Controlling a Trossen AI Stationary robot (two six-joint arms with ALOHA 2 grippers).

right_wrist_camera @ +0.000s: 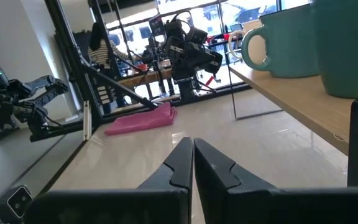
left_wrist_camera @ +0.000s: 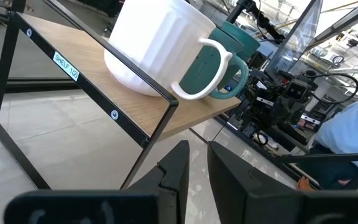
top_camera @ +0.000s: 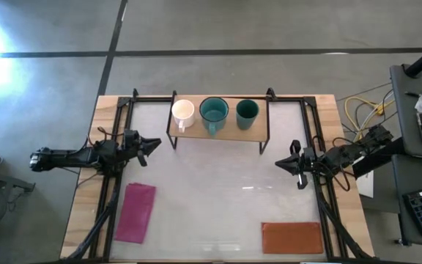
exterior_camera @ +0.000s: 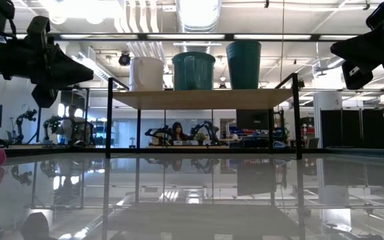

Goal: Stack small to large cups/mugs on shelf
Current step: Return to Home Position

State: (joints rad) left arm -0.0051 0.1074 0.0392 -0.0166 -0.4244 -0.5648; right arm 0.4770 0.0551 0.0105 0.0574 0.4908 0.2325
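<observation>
Three cups stand upright in a row on the light-wood shelf [top_camera: 229,133] at the table's far middle. From left to right they are the white mug [top_camera: 182,112], the teal mug [top_camera: 213,110] and the dark green cup [top_camera: 247,111]. Both mug handles point toward the near edge. The low view shows the white mug [exterior_camera: 147,73], teal mug [exterior_camera: 193,71] and green cup [exterior_camera: 243,65] on the board. My left gripper [top_camera: 157,144] hovers left of the shelf with only a thin slit between its fingers. My right gripper [top_camera: 279,163] hovers off the shelf's near right corner, shut.
A pink cloth [top_camera: 136,211] lies near the table's near-left corner. A brown-orange mat [top_camera: 291,237] lies near the near-right corner. The shelf stands on thin black legs [exterior_camera: 108,120]. The white tabletop [top_camera: 218,198] lies between them. A person sits in the room behind [exterior_camera: 177,132].
</observation>
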